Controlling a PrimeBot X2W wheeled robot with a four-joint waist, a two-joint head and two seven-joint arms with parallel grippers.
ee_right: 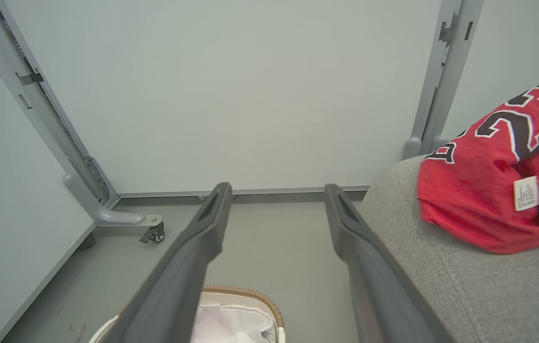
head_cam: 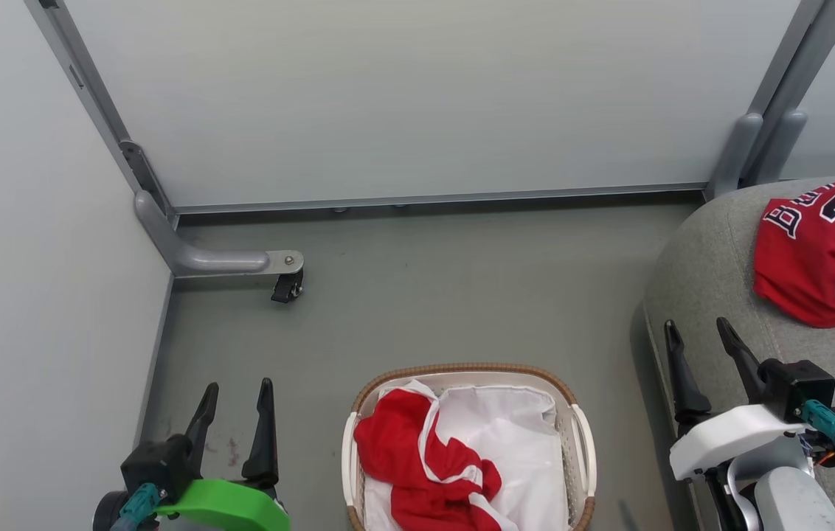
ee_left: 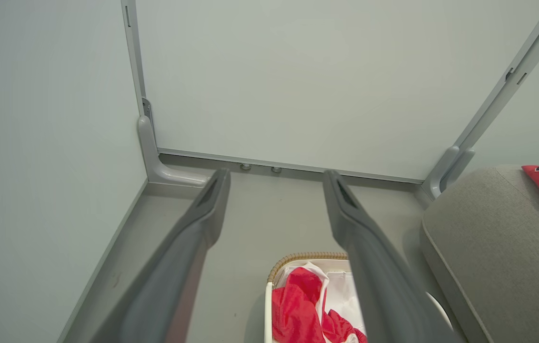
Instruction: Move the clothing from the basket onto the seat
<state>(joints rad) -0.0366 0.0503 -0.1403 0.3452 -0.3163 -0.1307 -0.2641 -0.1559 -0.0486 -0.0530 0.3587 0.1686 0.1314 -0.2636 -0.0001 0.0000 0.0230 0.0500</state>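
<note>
1. Green-shrouded, my left gripper (head_cam: 238, 387) hangs splayed and empty; my right gripper (head_cam: 698, 328), equally released, hovers over the edge of the large grey fabric seat (head_cam: 712, 280).
2. Down-right of the left gripper, a crumpled red jersey with white trim (head_cam: 410, 457) fills the left half of the oval white plastic basket with brown woven rim (head_cam: 462, 367), heaped roughly front-to-back.
3. I judge the left arm nearer.
4. Another red jersey numbered 23 (head_cam: 816, 258) lies on that seat.

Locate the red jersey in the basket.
Head view, bottom centre: the jersey lies bunched in the left half of the basket on the white liner, left of the grey seat.
</note>
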